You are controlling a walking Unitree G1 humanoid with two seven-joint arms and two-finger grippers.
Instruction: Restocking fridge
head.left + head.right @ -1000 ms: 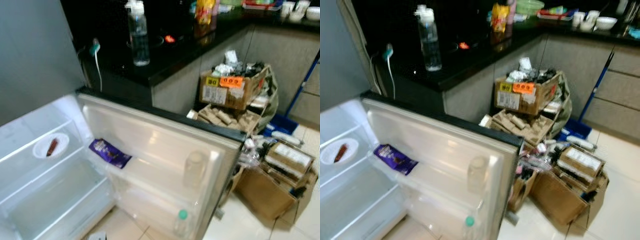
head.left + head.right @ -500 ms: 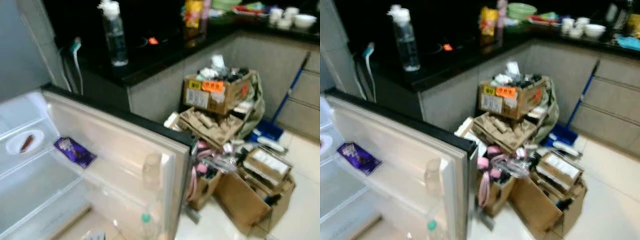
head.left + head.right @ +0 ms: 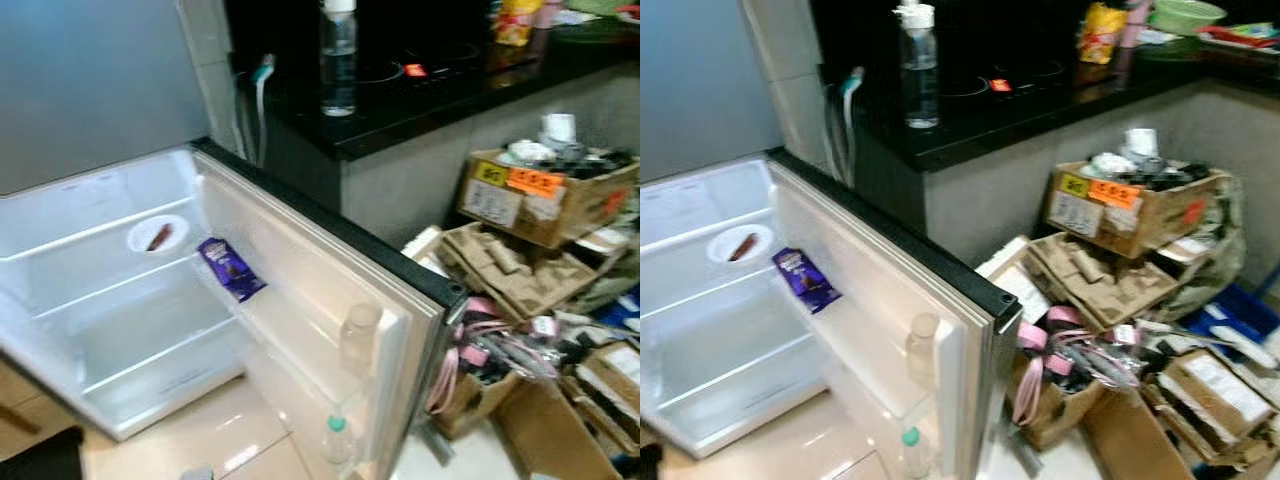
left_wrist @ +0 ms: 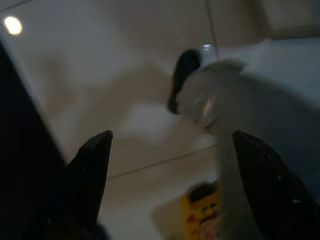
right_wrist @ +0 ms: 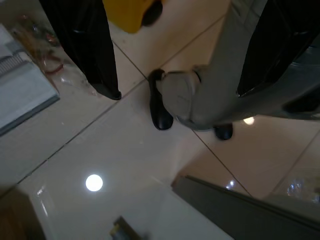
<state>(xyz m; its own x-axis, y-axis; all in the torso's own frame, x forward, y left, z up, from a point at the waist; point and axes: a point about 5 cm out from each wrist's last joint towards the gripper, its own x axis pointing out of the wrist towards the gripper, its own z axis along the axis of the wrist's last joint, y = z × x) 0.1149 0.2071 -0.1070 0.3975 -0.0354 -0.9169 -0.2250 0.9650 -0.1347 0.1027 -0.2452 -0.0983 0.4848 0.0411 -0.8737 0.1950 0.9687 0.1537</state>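
Restocking has barely begun, as far as you can judge. The fridge stands with its door swung wide. Its glass shelves are nearly bare: a small white dish with a brown item sits at the front edge of the upper shelf. A purple snack packet lies in the upper door rack, at the hinge end. A pale bottle stands at that rack's outer end, and a green-capped bottle stands in the lower door rack.

Note the supplies you may draw on: a clear water bottle near the front edge of the black counter, and open cardboard boxes stacked on the floor against the counter base.

The left gripper and right gripper hang over floor tiles, fingers spread wide, holding nothing. Most shelf space remains to be filled.
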